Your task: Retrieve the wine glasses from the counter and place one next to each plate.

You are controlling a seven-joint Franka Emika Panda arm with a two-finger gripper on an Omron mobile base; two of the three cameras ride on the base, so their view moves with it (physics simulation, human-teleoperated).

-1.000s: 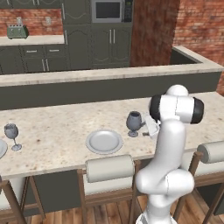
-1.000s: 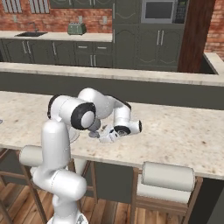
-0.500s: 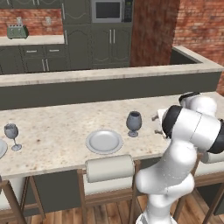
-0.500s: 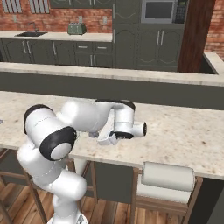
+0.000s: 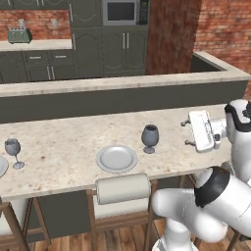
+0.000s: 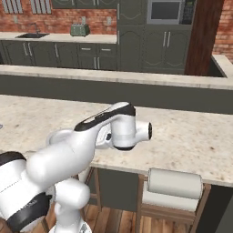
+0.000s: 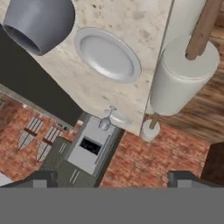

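Standing beside the plate (image 5: 116, 158), a squat wine glass (image 5: 150, 138); tool (image 5: 187, 133) spread wide, empty.

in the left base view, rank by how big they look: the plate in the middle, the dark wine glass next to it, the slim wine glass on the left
1. plate, clearly the widest
2. dark wine glass
3. slim wine glass

The two glasses look about equally tall; the dark one ranks higher only for its broader bowl.

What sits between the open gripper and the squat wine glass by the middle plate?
Nothing visible. The gripper hangs open to the right of the wine glass, with bare bar top between; the plate lies on the glass's far side.
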